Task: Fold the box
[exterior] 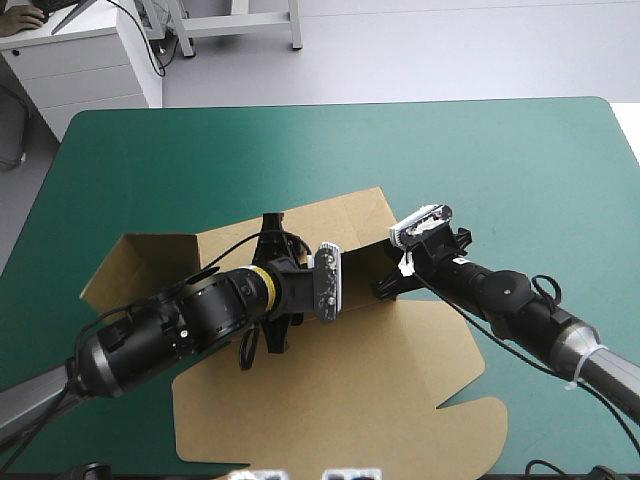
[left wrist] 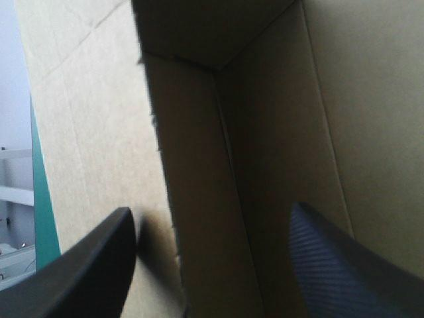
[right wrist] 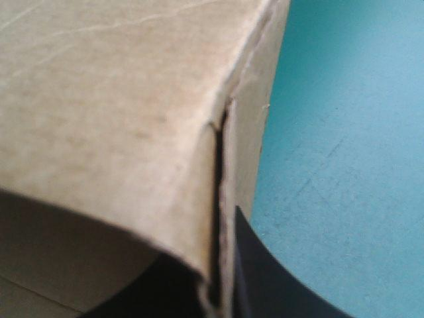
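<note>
Up behind the robot, the high camera looks forward and down over the whole teal-green table (exterior: pixel 500 170), with the box (exterior: pixel 330 390) toward the near edge. The left wrist camera sits right inside the box, facing away toward the far side at an inner corner where two raised walls meet. The right wrist camera, coming from the right, is hard against an outside wall corner, with bare table beside it. All three views share those raised walls.

Table's teal-green cover (exterior: pixel 500 160); white drawer cabinet (exterior: pixel 90 70) beyond its far-left corner
</note>
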Controlling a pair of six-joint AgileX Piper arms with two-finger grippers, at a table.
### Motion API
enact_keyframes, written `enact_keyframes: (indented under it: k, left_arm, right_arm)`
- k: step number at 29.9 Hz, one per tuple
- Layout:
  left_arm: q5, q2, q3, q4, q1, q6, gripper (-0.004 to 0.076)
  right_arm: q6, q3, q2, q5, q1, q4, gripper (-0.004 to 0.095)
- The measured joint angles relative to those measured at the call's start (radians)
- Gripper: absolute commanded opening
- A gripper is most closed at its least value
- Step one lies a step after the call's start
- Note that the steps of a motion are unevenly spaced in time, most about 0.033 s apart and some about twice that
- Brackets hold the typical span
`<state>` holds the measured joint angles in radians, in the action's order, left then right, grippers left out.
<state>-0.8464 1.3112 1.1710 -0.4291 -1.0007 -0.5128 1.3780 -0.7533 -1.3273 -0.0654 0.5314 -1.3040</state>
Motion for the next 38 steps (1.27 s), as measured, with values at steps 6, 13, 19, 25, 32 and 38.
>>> enact_keyframes:
  k: [6, 13, 19, 25, 32, 38]
  left_arm:
    - [-0.027, -0.079, -0.001, 0.005, -0.076, 0.001, 0.034]
    - [-0.028, -0.122, 0.047, -0.03, -0.082, 0.001, 0.0016]
    - [-0.102, -0.086, 0.183, -0.091, -0.075, 0.001, 0.0018]
    - [-0.174, 0.006, 0.335, -0.026, 0.125, -0.009, 0.0018]
    - [-0.225, 0.025, 0.419, 0.441, 0.611, -0.15, 0.0015]
    - [-0.264, 0.024, 0.419, 0.617, 0.96, -0.089, 0.0015]
  right_arm:
    - [0.0, 0.0, 0.0, -0.004, 0.0, 0.002, -0.0018]
    - [0.0, 0.0, 0.0, 0.001, 0.002, 0.002, -0.0018]
    - [0.001, 0.0, 0.0, 0.006, 0.002, 0.002, -0.0018]
    - [0.004, 0.0, 0.0, 0.012, 0.002, 0.01, -0.0018]
    - [0.003, 0.0, 0.0, 0.011, 0.002, 0.063, -0.0019]
    - [-0.028, -0.05, 0.004, -0.126, -0.045, 0.179, -0.0019]
